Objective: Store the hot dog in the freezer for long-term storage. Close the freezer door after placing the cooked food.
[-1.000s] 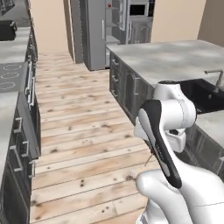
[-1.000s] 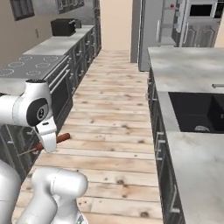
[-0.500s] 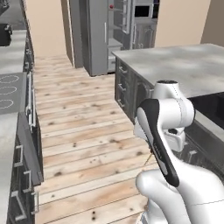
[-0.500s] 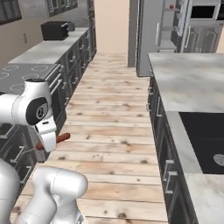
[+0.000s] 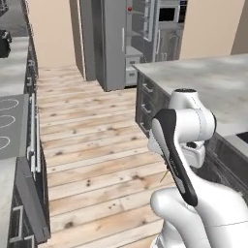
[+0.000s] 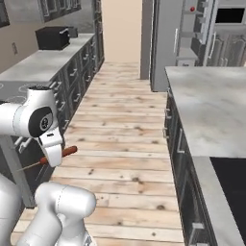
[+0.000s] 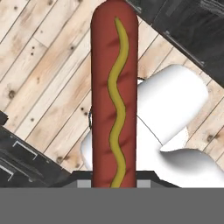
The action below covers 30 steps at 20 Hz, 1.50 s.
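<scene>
Gripper [image 6: 54, 156] sat low beside robot's own body, jaws closed on hot dog [image 7: 114, 94]; finger tips themselves hidden behind sausage in hand view. Hot dog ran straight out from gripper, yellow wavy stripe down its length, lower end cut off at frame bottom. Right base view showed its red body on both sides of white hand. Freezer [image 5: 116, 41] stood well ahead of gripper across plank floor [image 5: 92, 145], interior hard to make out. Freezer door [image 6: 165, 41] swung open, details too small.

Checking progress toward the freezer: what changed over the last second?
The base drove forward down the aisle, so the freezer with its open freezer door looks nearer. The arm's pose stayed, and the tool stayed shut on the hot dog.
</scene>
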### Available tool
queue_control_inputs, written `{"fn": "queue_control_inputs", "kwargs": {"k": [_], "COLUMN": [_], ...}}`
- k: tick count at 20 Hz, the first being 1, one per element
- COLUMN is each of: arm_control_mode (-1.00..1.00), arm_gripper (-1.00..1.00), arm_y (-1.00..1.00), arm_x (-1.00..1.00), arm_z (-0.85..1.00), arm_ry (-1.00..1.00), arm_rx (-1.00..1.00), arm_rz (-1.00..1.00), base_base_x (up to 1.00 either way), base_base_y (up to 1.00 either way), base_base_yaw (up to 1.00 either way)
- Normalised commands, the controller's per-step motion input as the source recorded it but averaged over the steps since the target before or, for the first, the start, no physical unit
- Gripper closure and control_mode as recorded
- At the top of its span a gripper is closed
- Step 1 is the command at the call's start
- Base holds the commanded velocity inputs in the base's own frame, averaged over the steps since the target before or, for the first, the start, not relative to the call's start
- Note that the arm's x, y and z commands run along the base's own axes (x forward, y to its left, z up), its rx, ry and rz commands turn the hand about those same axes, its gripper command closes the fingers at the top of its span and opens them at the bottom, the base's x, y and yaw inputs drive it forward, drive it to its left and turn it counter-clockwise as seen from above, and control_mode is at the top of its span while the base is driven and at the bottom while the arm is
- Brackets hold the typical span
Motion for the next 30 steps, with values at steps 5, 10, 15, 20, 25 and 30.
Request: {"fn": "queue_control_inputs", "kwargs": {"k": [5, 10, 15, 20, 25, 30], "arm_control_mode": [1.00, 1.00, 1.00, 1.00, 1.00, 1.00], "arm_gripper": [1.00, 1.00, 1.00, 1.00, 1.00, 1.00], "arm_y": [0.00, 0.00, 0.00, 0.00, 0.00, 0.00], "arm_x": [0.00, 0.00, 0.00, 0.00, 0.00, 0.00], "arm_z": [0.00, 0.00, 0.00, 0.00, 0.00, 0.00], "arm_ry": [0.00, 0.00, 0.00, 0.00, 0.00, 0.00], "arm_rx": [0.00, 0.00, 0.00, 0.00, 0.00, 0.00], "arm_rz": [0.00, 0.00, 0.00, 0.00, 0.00, 0.00], "base_base_x": [1.00, 1.00, 1.00, 1.00, 1.00, 1.00], "base_base_y": [0.00, -0.03, 0.00, 0.01, 0.17, 0.19], "base_base_yaw": [0.00, 0.00, -0.06, -0.18, -0.27, -0.24]}}
